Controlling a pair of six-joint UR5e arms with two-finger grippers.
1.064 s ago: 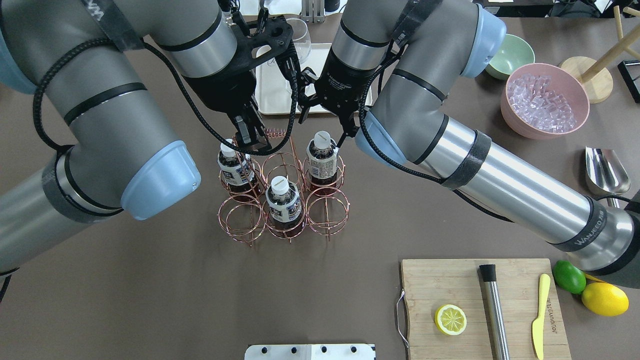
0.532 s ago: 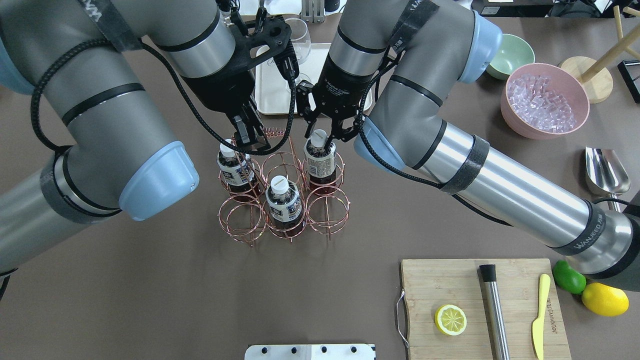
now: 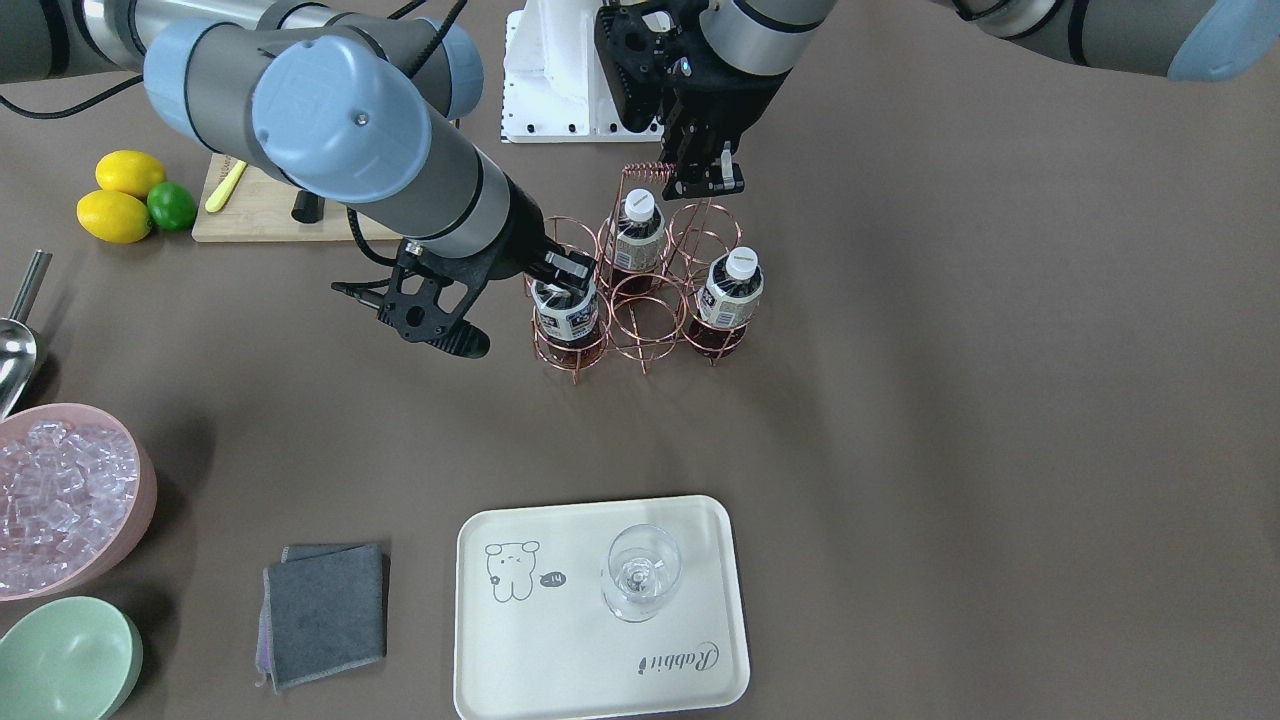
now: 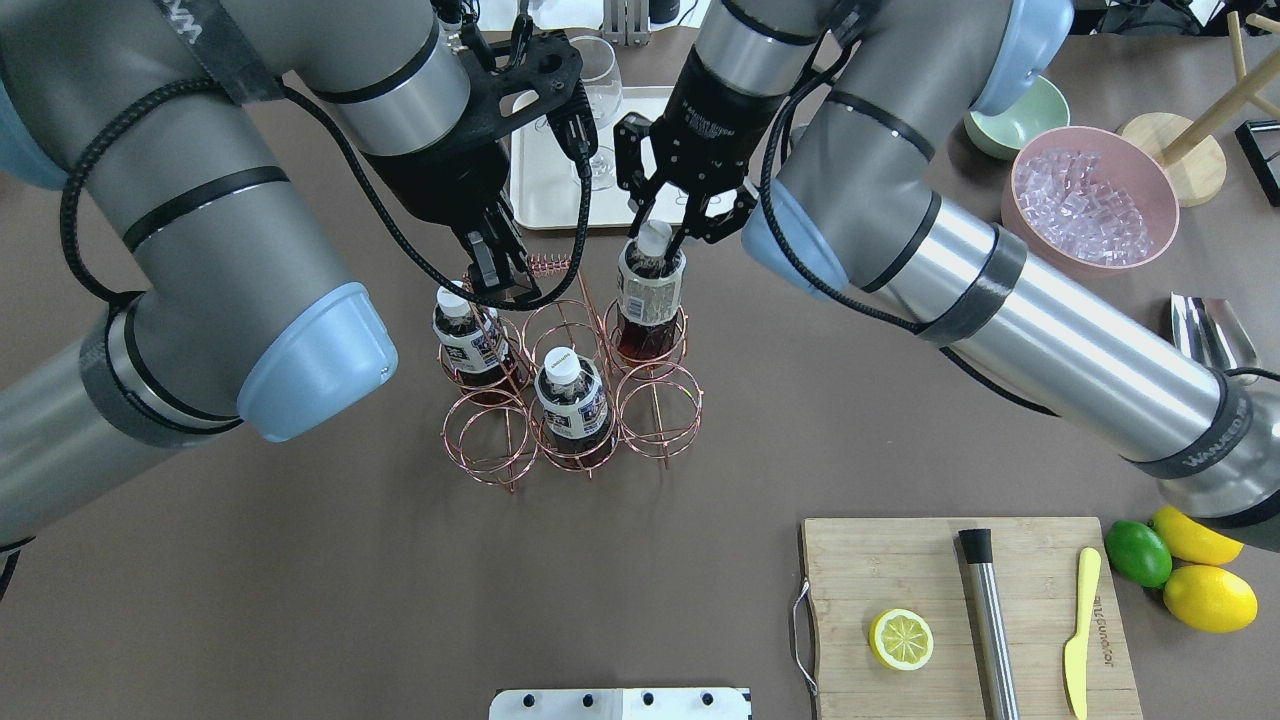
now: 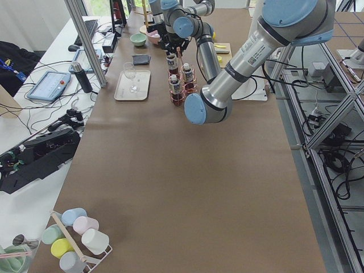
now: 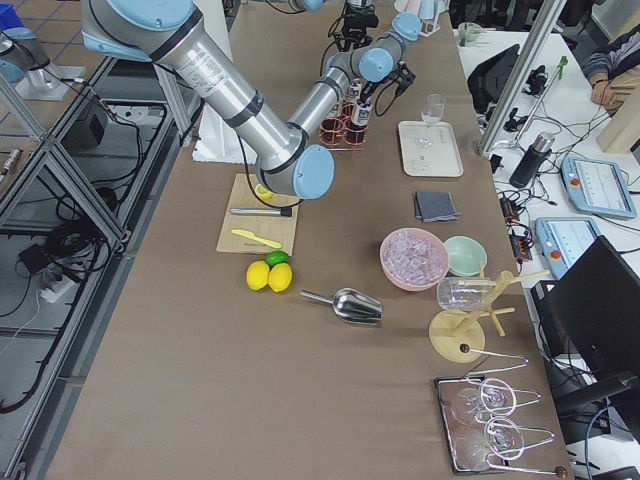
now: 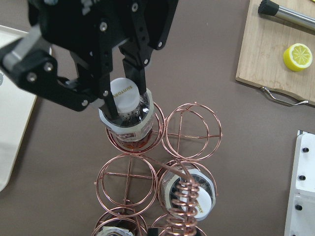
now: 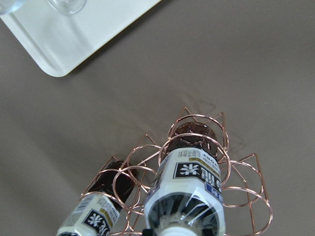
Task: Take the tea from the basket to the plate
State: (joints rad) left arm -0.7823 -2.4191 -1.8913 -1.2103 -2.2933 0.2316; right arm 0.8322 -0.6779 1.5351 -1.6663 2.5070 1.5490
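As it clamped the white cap (image 4: 655, 240), the right claw (image 4: 660, 232) held a small clear bottle of dark reddish-brown tea (image 4: 650, 292), whose base sat inside the upper-right ring of the rose-gold wire basket (image 4: 658, 420) at centre frame. Beside the coiled handle (image 4: 548, 265) hung the left claw (image 4: 503, 275), open or closed I could not tell. Two like bottles (image 4: 570, 400) stood in other rings. At top centre lay the cream rectangular plate (image 4: 545, 195).
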